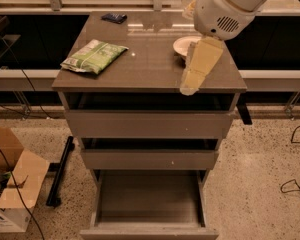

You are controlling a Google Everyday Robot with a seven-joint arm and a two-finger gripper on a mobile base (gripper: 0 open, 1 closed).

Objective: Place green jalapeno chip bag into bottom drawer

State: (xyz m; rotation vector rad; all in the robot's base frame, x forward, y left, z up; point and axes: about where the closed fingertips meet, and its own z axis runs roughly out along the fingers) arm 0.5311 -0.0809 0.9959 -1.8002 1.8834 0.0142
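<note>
In the camera view you see the gripper (192,81) above the right front of the cabinet top (150,71), just before the white bowl (181,45). It is spread open. The green jalapeno chip bag (94,56) lies on the left side of the top, well apart from the gripper. The bottom drawer (149,198) stands pulled out.
</note>
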